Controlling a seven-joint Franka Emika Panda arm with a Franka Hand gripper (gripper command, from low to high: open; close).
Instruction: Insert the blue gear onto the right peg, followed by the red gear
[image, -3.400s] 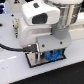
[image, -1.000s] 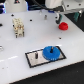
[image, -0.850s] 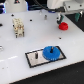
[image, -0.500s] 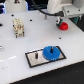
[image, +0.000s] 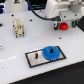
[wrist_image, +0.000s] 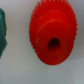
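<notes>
The blue gear (image: 52, 52) lies flat on the right half of the black-rimmed grey plate (image: 33, 61), over the right peg. The left peg (image: 36, 54) stands bare. The red gear (image: 63, 26) rests on the white table at the back, on the exterior view's right. My gripper (image: 63, 22) hangs directly above it, with dark finger shapes on either side of it, apart. In the wrist view the red gear (wrist_image: 52, 33) fills much of the picture, its hub hole facing up, and a green finger shows at the left edge.
A beige block-like part (image: 18, 27) stands at the back on the exterior view's left. A small white piece (image: 1, 48) sits at the left edge. A green gripper finger is close beside the red gear in the wrist view.
The arm has left the plate, where the blue gear stays, and has moved to the back right over the red gear, coming lower over it in the last second.
</notes>
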